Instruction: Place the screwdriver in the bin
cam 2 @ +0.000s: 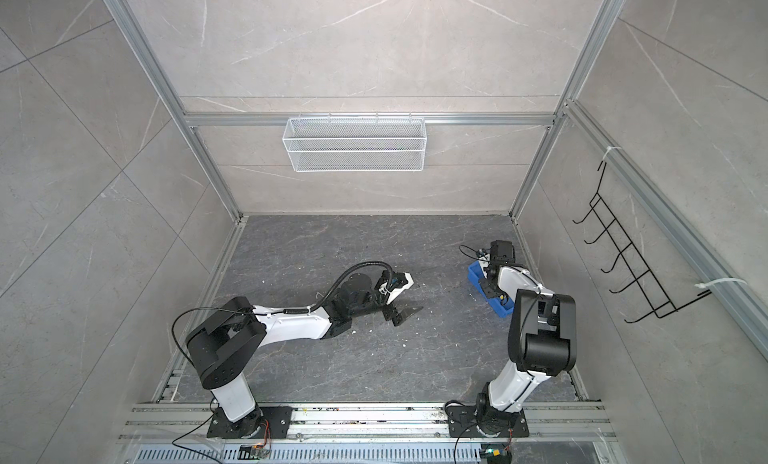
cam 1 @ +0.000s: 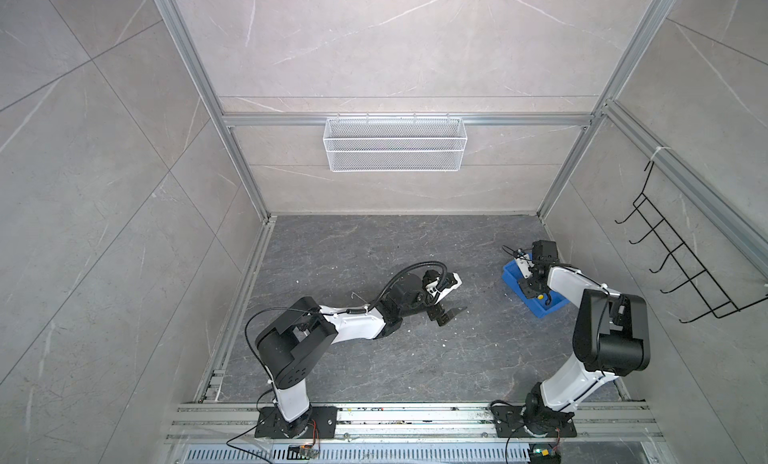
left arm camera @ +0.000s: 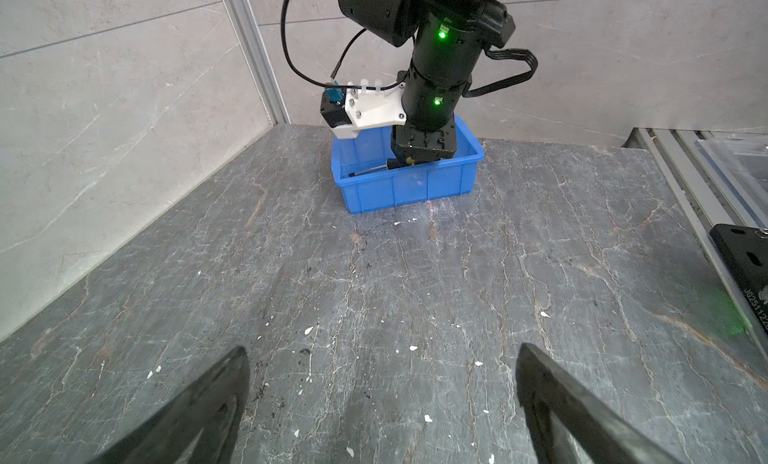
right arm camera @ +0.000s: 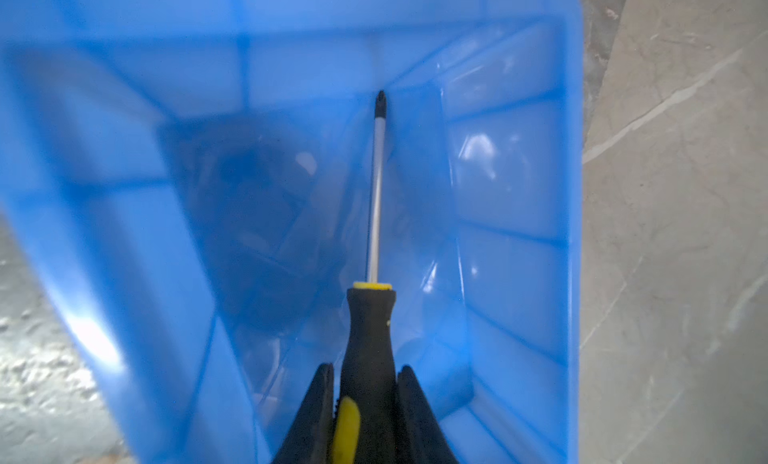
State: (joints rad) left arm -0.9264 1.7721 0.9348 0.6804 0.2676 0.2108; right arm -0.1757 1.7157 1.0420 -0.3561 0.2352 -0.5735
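The right gripper has its two black fingers clamped on the black-and-yellow handle of the small screwdriver and holds it low inside the shallow rectangular blue plastic bin. The thin metal shaft points toward a far corner, its dark tip just beside the wall there. The bin stands on the dark grey veined stone tabletop near the right side panel in both top views. The left gripper is well apart from it near the middle, jaws spread wide over bare tabletop.
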